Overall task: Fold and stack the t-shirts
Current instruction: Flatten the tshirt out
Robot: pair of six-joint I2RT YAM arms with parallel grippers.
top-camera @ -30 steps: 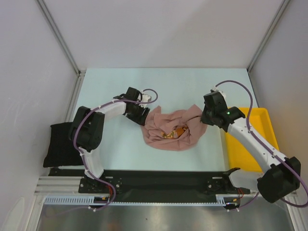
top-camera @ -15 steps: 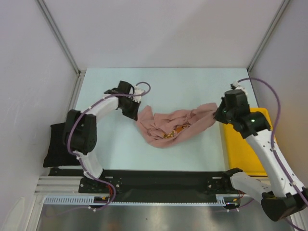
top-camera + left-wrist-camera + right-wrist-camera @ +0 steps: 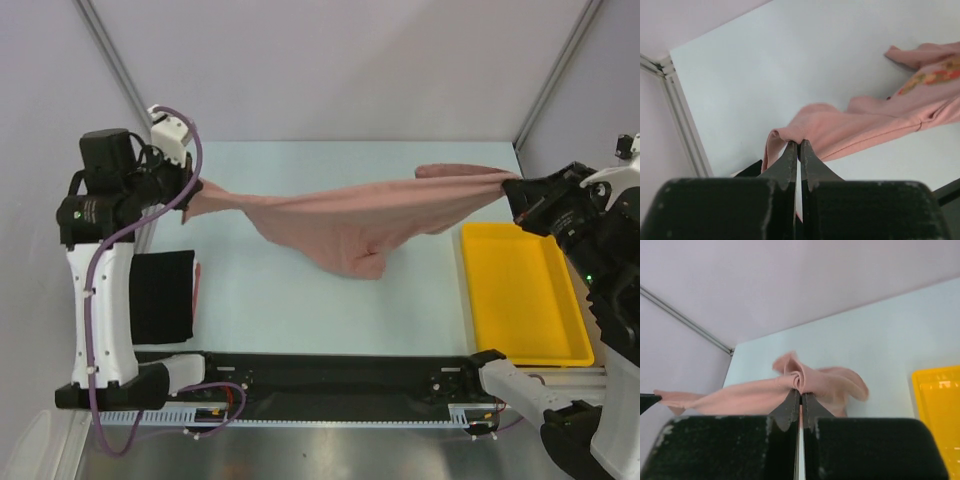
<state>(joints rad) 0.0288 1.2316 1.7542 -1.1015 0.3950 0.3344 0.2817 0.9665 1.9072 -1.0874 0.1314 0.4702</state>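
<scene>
The dusty pink t-shirt [image 3: 350, 215] hangs stretched in the air between both arms, sagging in the middle above the table. My left gripper [image 3: 190, 190] is raised at the far left and shut on one end of it [image 3: 805, 132]; its orange chest print [image 3: 932, 75] shows in the left wrist view. At the far right my right gripper [image 3: 512, 187] is shut on the other end [image 3: 797, 375]. The black t-shirt [image 3: 162, 297] lies folded flat at the table's left edge, under the left arm.
A yellow plastic tray [image 3: 520, 295] sits on the table at the right, below the right arm. White walls with metal corner posts [image 3: 125, 85] close in the table on three sides. A black rail [image 3: 330, 370] runs along the near edge.
Both arms have lifted and swung outward, pulling the pink t-shirt from a crumpled heap on the table into a taut span in the air. The left gripper closed on it.
</scene>
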